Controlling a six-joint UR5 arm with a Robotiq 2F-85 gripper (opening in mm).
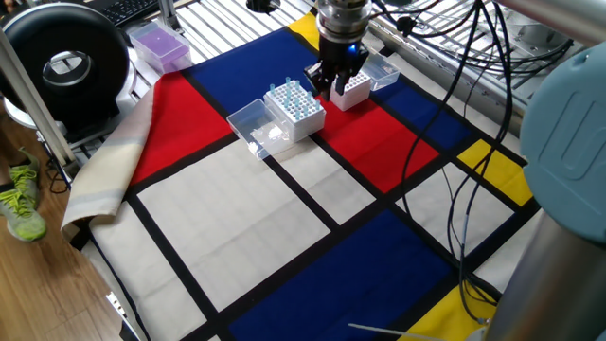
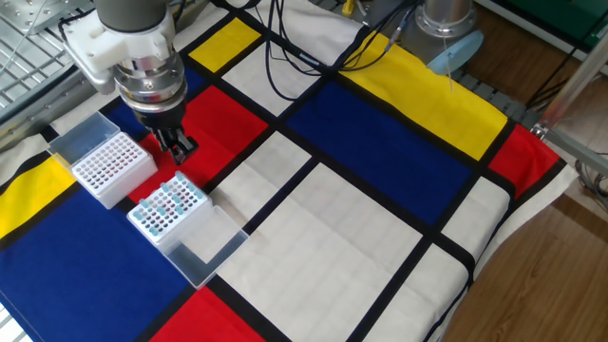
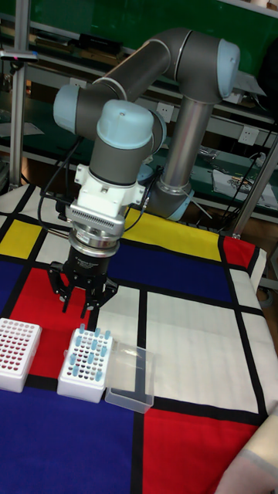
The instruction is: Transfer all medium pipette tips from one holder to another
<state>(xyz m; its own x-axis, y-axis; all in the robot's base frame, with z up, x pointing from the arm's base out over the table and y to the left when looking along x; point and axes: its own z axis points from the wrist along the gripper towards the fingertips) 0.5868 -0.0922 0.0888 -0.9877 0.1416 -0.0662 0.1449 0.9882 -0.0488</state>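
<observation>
The medium pipette tips [image 3: 89, 349] are pale-blue cones standing in a white perforated holder [image 1: 295, 104] [image 2: 168, 206]. A second white holder [image 3: 17, 353] [image 2: 106, 166] [image 1: 354, 91] stands beside it, and its holes look bare. My gripper [image 3: 77, 307] [image 1: 325, 83] [image 2: 180, 147] hangs over the red patch between the two holders, just above the back edge of the one with tips. Its fingers [image 3: 66, 302] point down and stand slightly apart. I see nothing between them.
A clear lid [image 3: 131, 378] [image 2: 204, 249] [image 1: 251, 121] lies against the tip holder, and another clear lid [image 2: 76, 142] [image 1: 383, 74] lies by the bare holder. A purple tip box [image 1: 159, 45] sits at the table's far corner. Cables [image 1: 473, 57] hang near the arm.
</observation>
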